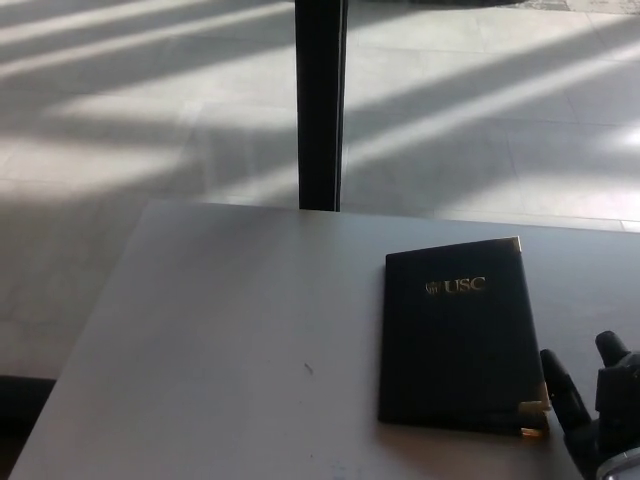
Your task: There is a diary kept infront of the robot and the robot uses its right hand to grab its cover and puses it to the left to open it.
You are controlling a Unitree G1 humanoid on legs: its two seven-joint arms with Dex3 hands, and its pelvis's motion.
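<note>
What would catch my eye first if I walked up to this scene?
Probably the dark diary with gold USC lettering and gold corners, lying closed on the right part of the grey table. Next, the robot's black right hand at the lower right, fingers apart, just beside the diary's near right corner. Behind the table, a dark post crosses the sunlit floor.
</note>
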